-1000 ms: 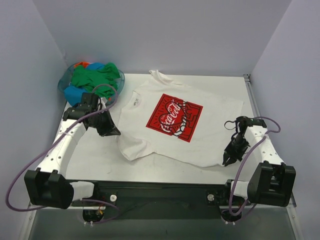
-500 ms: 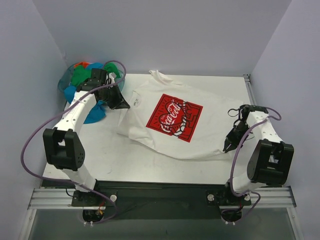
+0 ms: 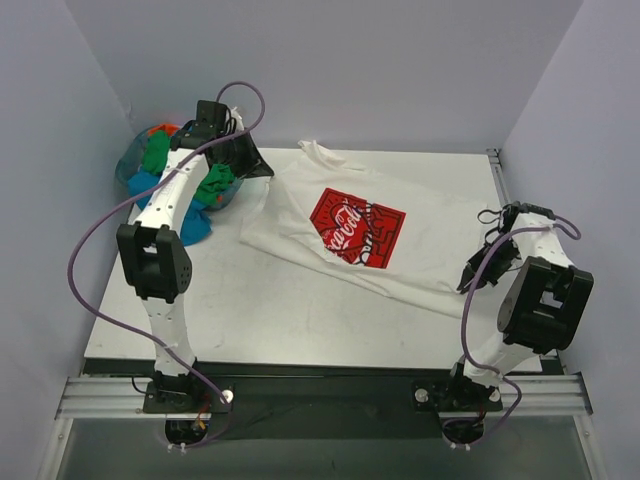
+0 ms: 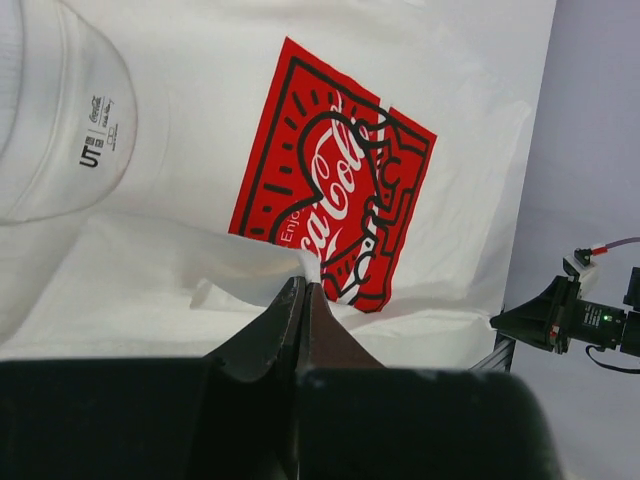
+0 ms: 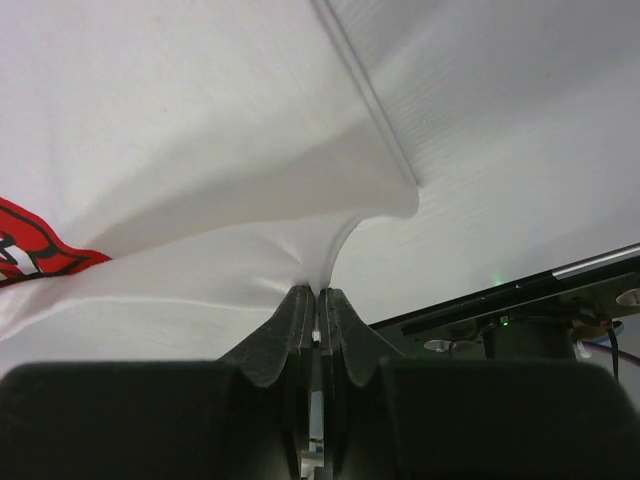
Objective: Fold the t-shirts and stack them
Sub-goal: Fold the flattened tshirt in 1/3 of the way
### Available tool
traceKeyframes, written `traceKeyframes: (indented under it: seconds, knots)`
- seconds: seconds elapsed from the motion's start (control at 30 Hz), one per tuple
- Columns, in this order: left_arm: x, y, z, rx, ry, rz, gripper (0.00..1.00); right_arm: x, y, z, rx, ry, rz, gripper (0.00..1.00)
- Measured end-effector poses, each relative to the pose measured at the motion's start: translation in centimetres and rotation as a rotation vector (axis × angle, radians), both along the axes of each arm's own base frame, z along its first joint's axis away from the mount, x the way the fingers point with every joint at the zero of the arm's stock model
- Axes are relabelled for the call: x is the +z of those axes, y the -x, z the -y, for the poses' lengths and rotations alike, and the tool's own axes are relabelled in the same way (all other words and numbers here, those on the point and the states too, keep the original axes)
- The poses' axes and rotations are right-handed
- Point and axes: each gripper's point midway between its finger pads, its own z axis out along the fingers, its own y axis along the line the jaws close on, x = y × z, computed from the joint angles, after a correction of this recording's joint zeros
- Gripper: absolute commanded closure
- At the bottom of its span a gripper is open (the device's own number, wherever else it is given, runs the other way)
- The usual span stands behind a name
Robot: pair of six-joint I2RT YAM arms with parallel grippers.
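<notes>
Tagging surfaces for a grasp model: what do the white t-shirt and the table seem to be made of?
White t-shirt: soft, matte knit cloth, probably cotton; it drapes in loose folds and puckers where it is pinched. Table: hard, flat, pale sheet with a dull finish; it may be painted metal or laminate, but the look does not settle which.

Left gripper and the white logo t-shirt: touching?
Touching. The left wrist view shows the left gripper shut on a raised fold of the white t-shirt, with the cloth pinched between its jaws.

Coloured t-shirts [image 3: 154, 157] — partly hidden behind the left arm [image 3: 172, 197] (orange barely shows).
</notes>
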Motion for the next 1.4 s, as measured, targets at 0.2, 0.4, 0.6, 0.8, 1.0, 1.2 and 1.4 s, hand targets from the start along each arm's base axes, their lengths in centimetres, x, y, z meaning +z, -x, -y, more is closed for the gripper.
traceKeyframes:
  seconds: [0.2,0.4,0.6,0.8,1.0,1.2,1.4]
  knots:
    - [1.0,-2.3,0.8,-0.008,0.011,0.047,1.00,0.2,-0.9,1.7,-0.040,0.000,0.025,1.00]
    - [0.4,-3.5,1.2,-0.012,0.013,0.043,1.00,-0.4,-2.1,2.7,-0.054,-0.003,0.019,1.00]
    - [-0.4,-3.9,1.2,-0.011,0.009,0.024,1.00,-1.1,-3.9,3.4,-0.045,-0.008,0.021,1.00]
    - [-0.5,-4.0,1.2,-0.010,0.009,0.025,1.00,-1.7,-5.2,4.1,-0.037,-0.007,0.027,1.00]
    - [-0.9,-4.8,1.4,-0.005,0.014,0.029,1.00,-2.5,-5.9,4.3,-0.037,-0.013,0.013,1.00]
    - [-2.6,-6.9,1.8,0.000,0.025,0.055,0.46,-2.8,-8.0,5.0,-0.036,-0.018,0.045,0.50]
    - [-2.8,-8.4,2.7,-0.006,0.042,0.109,0.37,-1.9,-9.6,5.3,-0.004,0.000,0.113,0.34]
